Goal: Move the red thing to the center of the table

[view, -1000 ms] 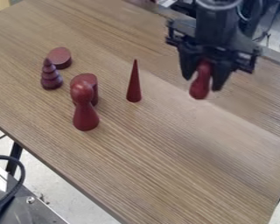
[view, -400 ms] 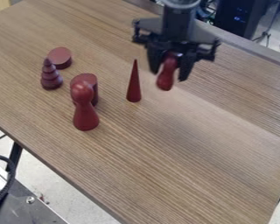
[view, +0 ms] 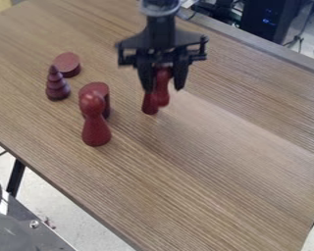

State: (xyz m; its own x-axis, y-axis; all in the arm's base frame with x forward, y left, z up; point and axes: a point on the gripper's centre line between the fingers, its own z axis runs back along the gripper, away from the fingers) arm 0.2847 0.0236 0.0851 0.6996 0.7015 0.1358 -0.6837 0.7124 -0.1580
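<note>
Claw (view: 164, 89) clamped on red thing (view: 162, 97), held above bench (view: 212, 162), up and right of round-headed peg (view: 95, 130) in view. Red spike (view: 149, 106), partly hidden: right of peg. Cylinder (view: 100, 89): just behind peg. Ringed cone (view: 57, 89), flat disc (view: 67, 63): up and left of peg.

Soft, bright light, pale glare on the counter (view: 242, 132) — mostly toward the view's right, faint shadows, small highlight on a round-headed figure (view: 95, 128)
</note>
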